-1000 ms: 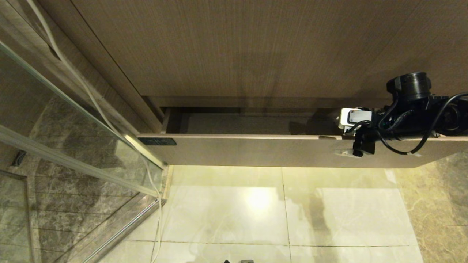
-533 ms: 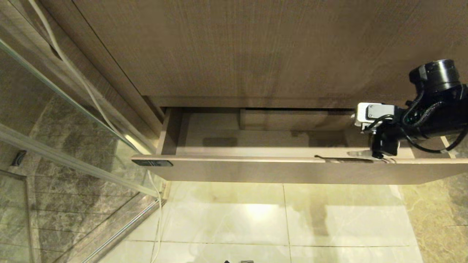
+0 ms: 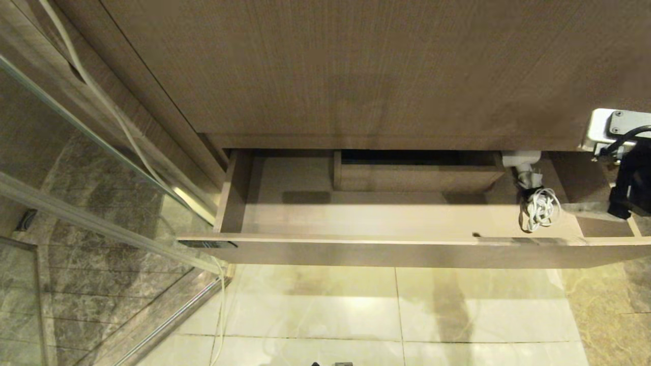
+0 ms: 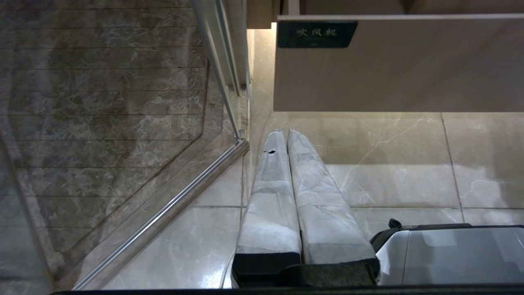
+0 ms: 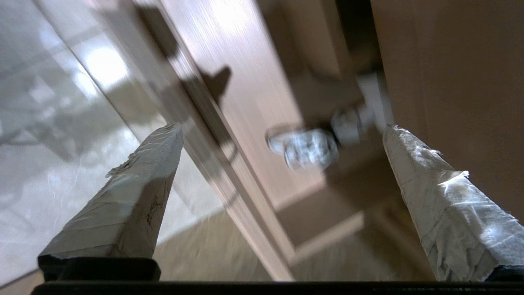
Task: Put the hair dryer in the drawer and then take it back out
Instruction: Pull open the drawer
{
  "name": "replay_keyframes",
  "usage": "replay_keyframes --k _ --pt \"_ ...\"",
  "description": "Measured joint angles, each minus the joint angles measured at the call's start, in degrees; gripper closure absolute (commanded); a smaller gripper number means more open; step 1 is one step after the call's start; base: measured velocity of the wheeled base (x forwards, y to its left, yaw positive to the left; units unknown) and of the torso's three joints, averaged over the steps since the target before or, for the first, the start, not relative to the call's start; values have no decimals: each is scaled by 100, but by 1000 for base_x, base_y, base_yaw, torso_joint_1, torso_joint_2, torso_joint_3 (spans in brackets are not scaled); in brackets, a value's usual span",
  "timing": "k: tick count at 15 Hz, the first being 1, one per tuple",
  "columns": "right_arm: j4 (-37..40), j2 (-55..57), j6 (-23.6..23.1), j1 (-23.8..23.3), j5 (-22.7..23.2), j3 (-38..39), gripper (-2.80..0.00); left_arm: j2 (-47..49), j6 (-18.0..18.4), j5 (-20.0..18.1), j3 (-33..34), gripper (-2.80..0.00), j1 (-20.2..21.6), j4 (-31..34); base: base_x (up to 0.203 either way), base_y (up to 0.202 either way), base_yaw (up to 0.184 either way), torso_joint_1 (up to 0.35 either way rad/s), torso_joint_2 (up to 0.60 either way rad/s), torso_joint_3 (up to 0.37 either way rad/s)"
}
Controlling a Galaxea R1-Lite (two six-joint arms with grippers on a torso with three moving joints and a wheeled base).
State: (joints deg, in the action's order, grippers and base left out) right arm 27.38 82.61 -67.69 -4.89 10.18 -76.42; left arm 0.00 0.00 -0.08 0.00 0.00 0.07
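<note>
The drawer (image 3: 386, 251) stands pulled out below the cabinet, its dark label (image 4: 315, 33) at the left end of the front. At its right end lies the white hair dryer (image 3: 521, 160), partly under the cabinet, with its coiled white cord (image 3: 539, 209) in front of it. My right arm (image 3: 628, 178) hangs at the right edge, above the drawer's right end. Blurred in the right wrist view, the cord bundle (image 5: 305, 147) lies beyond the right gripper (image 5: 281, 128), which is open and empty above the drawer front. The left gripper (image 4: 283, 133) is shut and parked over the floor.
A glass shower door (image 3: 101, 168) with a metal rail stands at the left, and a white cable (image 3: 127, 137) hangs along it. A tall wood-grain panel (image 3: 356, 66) rises above the drawer. A boxed cut-out (image 3: 417, 175) takes up the drawer's back. Glossy floor tiles (image 3: 356, 310) lie below.
The drawer has slid out from nearly closed to well open. My right arm has drawn off its front edge to the right, uncovering the hair dryer and its cord.
</note>
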Motion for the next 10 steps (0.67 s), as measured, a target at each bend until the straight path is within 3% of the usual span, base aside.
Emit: replay_keyframes --k 6,10 --pt "95 -3 195 -417 -137 -35 -280 0 -2 -1 0 0 0 0 0 0 0 0 0 0" --pt "139 29 625 -436 -169 -85 -280 0 0 -1 0 0 0 2 0 0 0 0 0 0"
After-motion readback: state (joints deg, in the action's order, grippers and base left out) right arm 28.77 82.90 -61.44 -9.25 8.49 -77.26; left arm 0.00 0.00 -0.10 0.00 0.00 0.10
